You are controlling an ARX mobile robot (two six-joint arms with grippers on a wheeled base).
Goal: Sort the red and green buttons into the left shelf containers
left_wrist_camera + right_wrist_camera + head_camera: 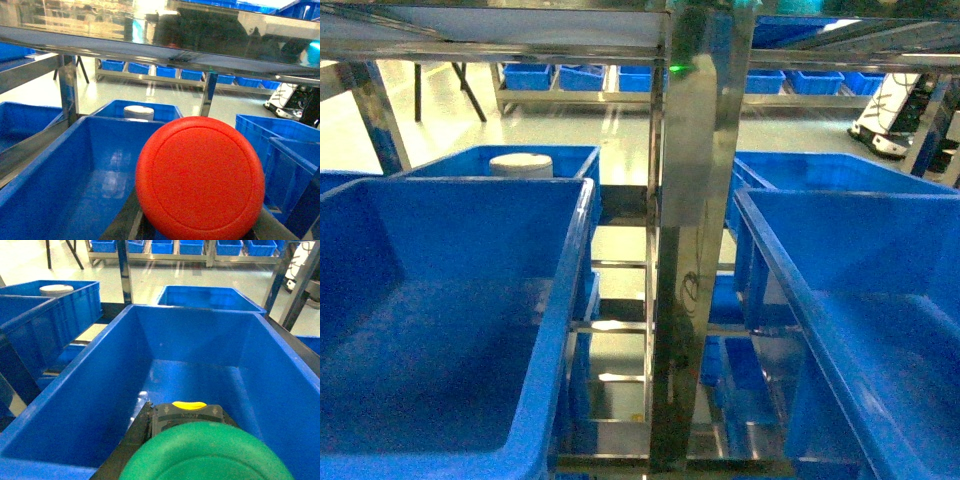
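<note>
Head cam: two big blue containers, left and right, flank a steel post; no grippers visible. Left wrist: red button fills the foreground over the left bin; can't tell the grip. Right wrist: green button above its bin, grip also unclear.

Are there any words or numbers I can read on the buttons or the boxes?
No text can be read with certainty.
Grey button base under the green button: small raised lettering between two arrows, too blurred to read.
Red button: plain, no writing.
Blue containers: no labels showing.
</note>
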